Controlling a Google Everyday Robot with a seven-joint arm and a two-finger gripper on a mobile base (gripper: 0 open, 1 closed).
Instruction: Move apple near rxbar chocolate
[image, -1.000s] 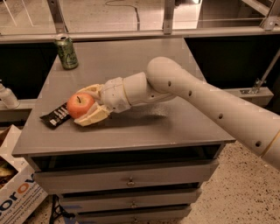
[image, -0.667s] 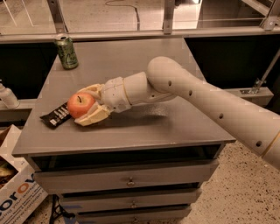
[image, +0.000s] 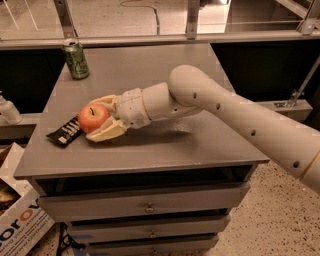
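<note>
- A white bottle (image: 8, 111) is standing at the far left, off the bench (image: 165, 150) and lower than its top.
- A cardboard box (image: 22, 227) with orange print is sitting on the floor below the bench's front left corner.
- The rxbar chocolate (image: 66, 132) is lying flat near the bench's left front edge, angled, with its white print facing up.
- A green can (image: 76, 59) is standing upright at the back left corner, well apart from the bar.
- The apple (image: 93, 117) is sitting just beside the right end of the rxbar chocolate, stem up; I cannot tell whether it is resting on the bench or hanging just above it.
- The gripper (image: 97, 119) is reaching in from the right, low over the bench, and its pale fingers (image: 107, 132) are opening around the apple, one behind it and one in front.
- The white arm (image: 225, 107) is stretching from the right edge across the bench to the gripper, casting a shadow beneath it.
- Grey drawers (image: 147, 205) are showing below the bench top.
</note>
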